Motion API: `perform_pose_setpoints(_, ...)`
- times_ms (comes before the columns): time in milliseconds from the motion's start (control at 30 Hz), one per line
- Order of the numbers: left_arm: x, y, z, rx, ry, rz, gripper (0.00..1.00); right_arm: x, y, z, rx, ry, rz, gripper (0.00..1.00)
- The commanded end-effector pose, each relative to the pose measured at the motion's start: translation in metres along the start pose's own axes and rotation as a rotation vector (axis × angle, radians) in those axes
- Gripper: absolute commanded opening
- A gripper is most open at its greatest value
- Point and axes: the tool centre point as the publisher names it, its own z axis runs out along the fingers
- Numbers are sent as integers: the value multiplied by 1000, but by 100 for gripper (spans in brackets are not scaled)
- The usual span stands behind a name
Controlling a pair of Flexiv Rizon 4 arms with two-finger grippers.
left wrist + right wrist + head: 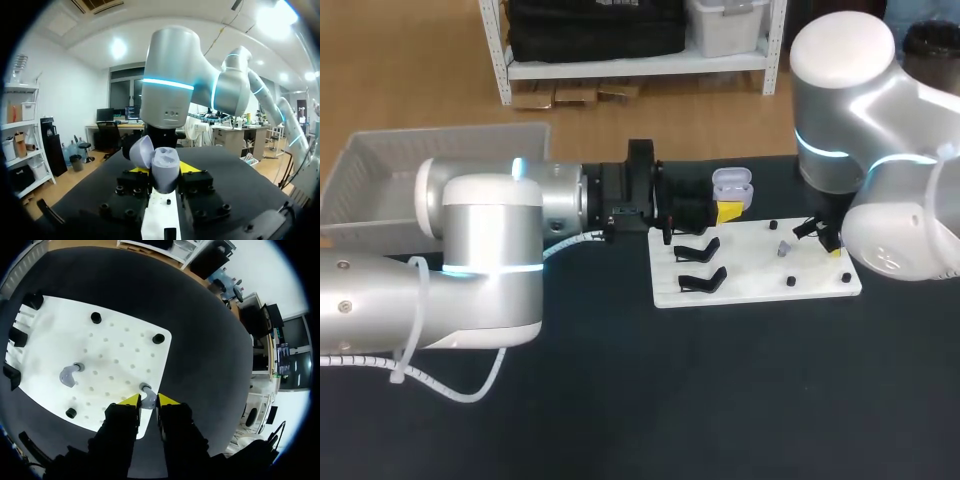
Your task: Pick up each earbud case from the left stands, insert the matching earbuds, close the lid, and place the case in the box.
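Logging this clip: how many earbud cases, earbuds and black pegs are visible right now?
Earbud case: 1
Earbuds: 2
Black pegs: 4
Total: 7

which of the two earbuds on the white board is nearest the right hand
The earbud at the edge of the white board, right at the right hand; the other earbud lies well apart, farther in.
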Motion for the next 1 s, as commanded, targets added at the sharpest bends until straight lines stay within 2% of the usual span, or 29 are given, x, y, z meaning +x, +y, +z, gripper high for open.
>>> perform_pose_setpoints(33, 2, -2, 0, -9, -9, 6, 0, -2, 0, 0, 0, 9, -3, 0)
perform_pose_setpoints(200, 2, -2, 0, -9, -9, 6, 0, 0, -3, -21, 8, 7, 4, 0)
perform_pose_setpoints(367, 2, -2, 0, -9, -9, 6, 0, 7, -1, -58, 29, 21, 5, 0)
perform_pose_setpoints(433, 2, -2, 0, -9, -9, 6, 0, 11, 4, -77, 48, 39, -4, 0)
perform_pose_setpoints(533, 2, -2, 0, -9, -9, 6, 0, 18, 13, -112, 15, 42, 31, 0)
perform_pose_setpoints(633, 2, -2, 0, -9, -9, 6, 0, 24, 24, -144, 18, 41, 36, 0)
perform_pose_setpoints(800, 2, -2, 0, -9, -9, 6, 0, 36, 35, -185, -1, 33, 50, 0)
perform_pose_setpoints(967, 2, -2, 0, -9, -9, 6, 0, 44, 46, -216, 20, 26, 23, 0)
perform_pose_setpoints(1000, 2, -2, 0, -9, -9, 6, 0, 47, 49, -224, 8, 4, 25, 0)
